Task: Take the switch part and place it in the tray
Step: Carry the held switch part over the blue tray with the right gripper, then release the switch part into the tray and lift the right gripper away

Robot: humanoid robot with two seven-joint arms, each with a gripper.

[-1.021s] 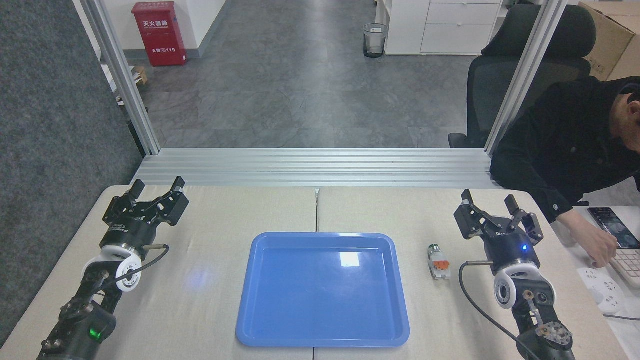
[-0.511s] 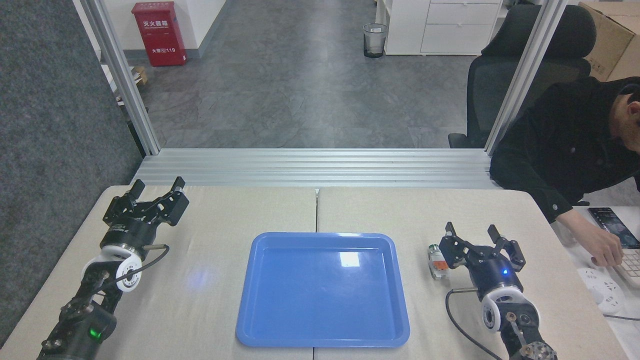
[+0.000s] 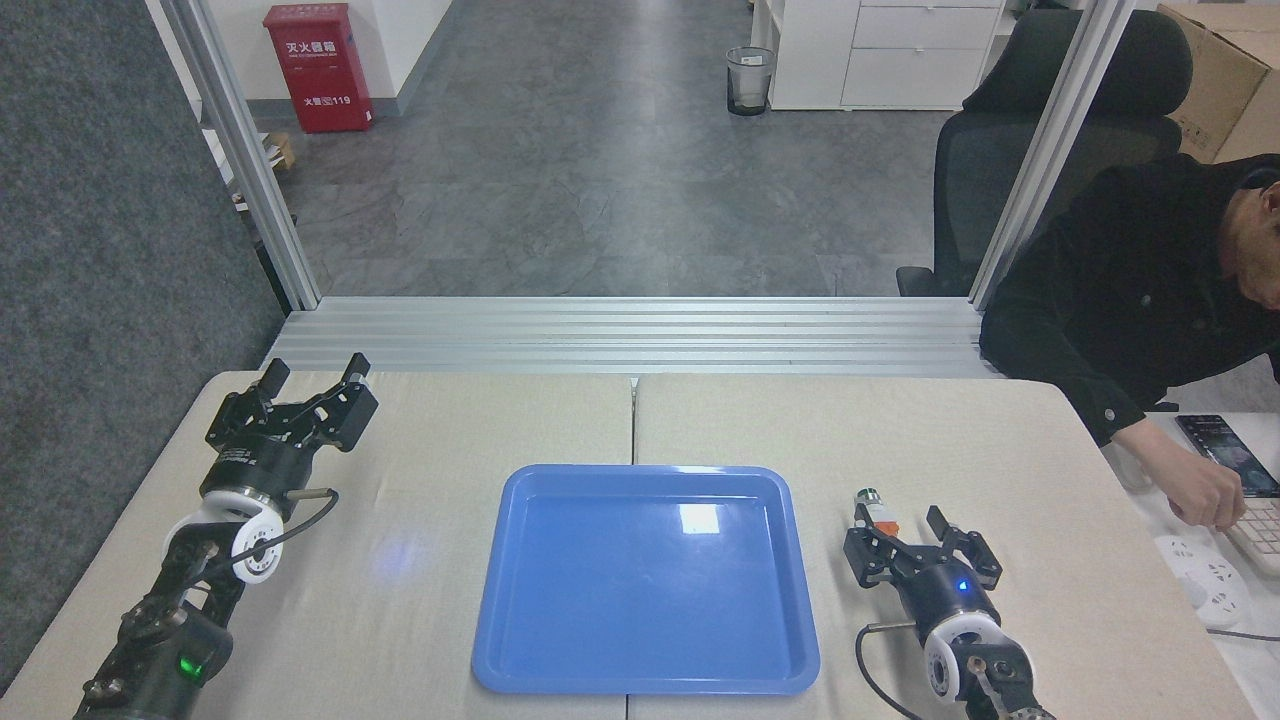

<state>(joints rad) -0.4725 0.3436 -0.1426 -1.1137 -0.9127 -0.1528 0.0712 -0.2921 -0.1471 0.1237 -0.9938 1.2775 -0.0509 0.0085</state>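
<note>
Two grippers on your tabletop (image 3: 700, 420). Right gripper (image 3: 905, 540): jaws spread, low, just beside switch part (image 3: 874, 508), which lies right of empty tray (image 3: 645, 578). Left gripper (image 3: 312, 378): jaws spread, far left, holding nothing.

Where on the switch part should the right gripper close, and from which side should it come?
Probably across the white body's long sides, near the orange middle, coming down from above. The switch part lies flat on the table right of the tray, its round button end pointing away from the robot. The right gripper sits open just behind it, partly covering it.
</note>
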